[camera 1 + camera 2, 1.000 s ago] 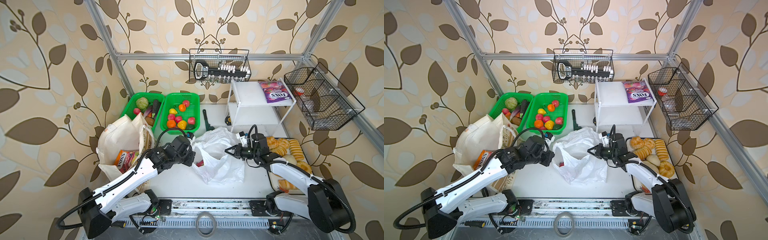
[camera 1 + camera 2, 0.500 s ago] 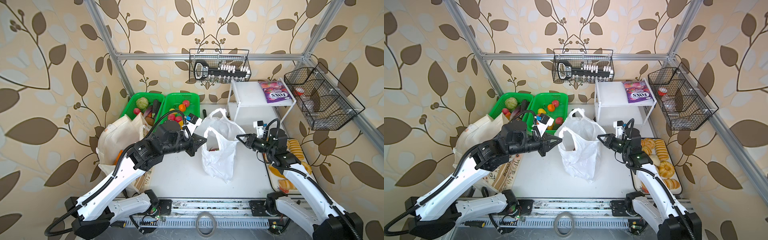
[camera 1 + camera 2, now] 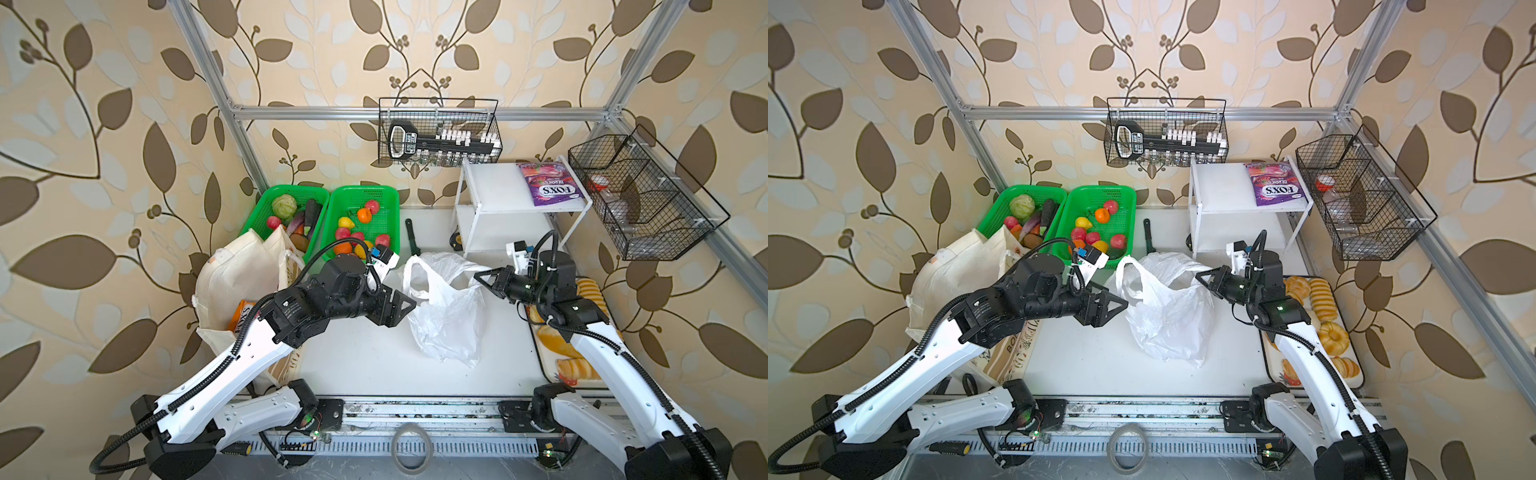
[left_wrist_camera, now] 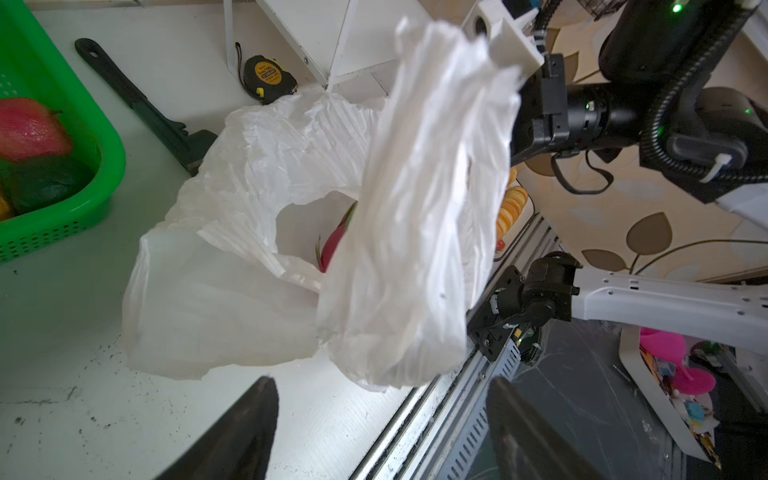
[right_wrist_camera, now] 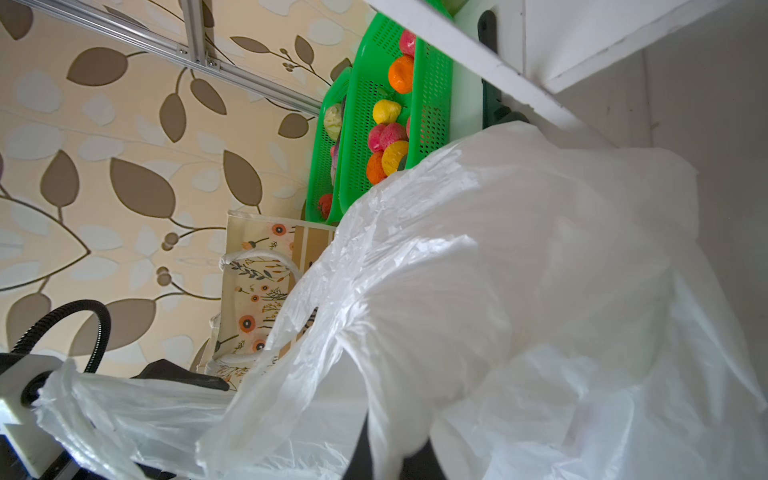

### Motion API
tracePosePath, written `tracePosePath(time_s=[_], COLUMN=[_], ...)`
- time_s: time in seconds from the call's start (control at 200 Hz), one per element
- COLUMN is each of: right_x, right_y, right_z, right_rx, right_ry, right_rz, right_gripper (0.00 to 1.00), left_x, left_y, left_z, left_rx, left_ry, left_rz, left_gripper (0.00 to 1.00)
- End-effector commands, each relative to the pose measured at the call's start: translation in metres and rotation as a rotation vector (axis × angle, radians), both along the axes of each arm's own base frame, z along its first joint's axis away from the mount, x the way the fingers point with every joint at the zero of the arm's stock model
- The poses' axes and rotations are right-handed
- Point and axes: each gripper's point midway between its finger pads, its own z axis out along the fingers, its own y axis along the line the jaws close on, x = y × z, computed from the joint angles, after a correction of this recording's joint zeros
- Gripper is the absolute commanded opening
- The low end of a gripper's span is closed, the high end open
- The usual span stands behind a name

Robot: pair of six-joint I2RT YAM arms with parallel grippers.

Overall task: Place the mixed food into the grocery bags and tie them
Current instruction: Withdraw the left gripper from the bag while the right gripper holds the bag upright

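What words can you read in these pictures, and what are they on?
"FOX'S BERRIES": purple packet, upside down on the white shelf.
"STANDARD": yellow tape measure; its smaller print is blurred.
Orange pouch in the cloth bag: letters partly hidden.
Black tool in the wire basket: label too small.

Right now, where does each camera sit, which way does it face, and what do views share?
Top views: high at the front, looking down on the table; both arms show, left gripper and right gripper flanking the white plastic bag.
Left wrist: on the left arm, facing past its open fingers to the bag's handle and the right arm.
Right wrist: on the right arm, facing across the bag to the green fruit basket and cloth tote; its own gripper barely shows.
Shared: all show the bag.
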Motion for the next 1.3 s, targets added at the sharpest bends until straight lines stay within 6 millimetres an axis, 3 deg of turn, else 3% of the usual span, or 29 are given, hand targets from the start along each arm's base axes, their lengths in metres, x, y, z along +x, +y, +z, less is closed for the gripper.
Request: tracePosePath(time_s=[0.0, 0.155, 0.405, 0.585, 0.75, 0.93, 1.14, 1.235, 1.295], right_x=[-0.009, -0.028, -0.027, -0.016, -0.009, -0.006, -0.004, -0.006, -0.007], right_y=[0.002, -0.001, 0.003, 0.003, 0.006, 0.010, 0.013, 0.013, 0.014], right_z=[-0.027, -0.056, -0.037, -0.025, -0.019, -0.018, -0.016, -0.014, -0.012], right_rx=[0.005, -0.142, -0.155, -0.133, -0.120, -0.099, -0.069, -0.068, -0.069], right_ry=[0.119, 0.169, 0.053, 0.015, 0.006, 0.018, 0.020, 0.008, -0.005], right_rz=[0.016, 0.101, 0.151, 0.124, 0.132, 0.149, 0.163, 0.172, 0.180], right_gripper=[0.00, 0.00, 0.00, 0.00, 0.00, 0.00, 0.00, 0.00, 0.00], left_x=[0.007, 0.035, 0.089, 0.095, 0.071, 0.074, 0.086, 0.085, 0.085], left_y=[0.017, 0.045, 0.071, 0.038, 0.015, -0.002, -0.026, -0.036, -0.039], left_z=[0.051, 0.083, 0.065, 0.013, -0.034, -0.046, -0.032, -0.027, -0.029], left_rx=[-0.070, -0.029, 0.194, 0.383, 0.497, 0.534, 0.488, 0.458, 0.455], left_ry=[-0.131, -0.245, -0.307, -0.455, -0.659, -0.792, -0.908, -0.922, -0.910], left_rz=[0.095, 0.290, 0.405, 0.028, -0.367, -0.471, -0.471, -0.492, -0.510], left_gripper=[0.84, 0.85, 0.83, 0.84, 0.87, 0.86, 0.89, 0.82, 0.71])
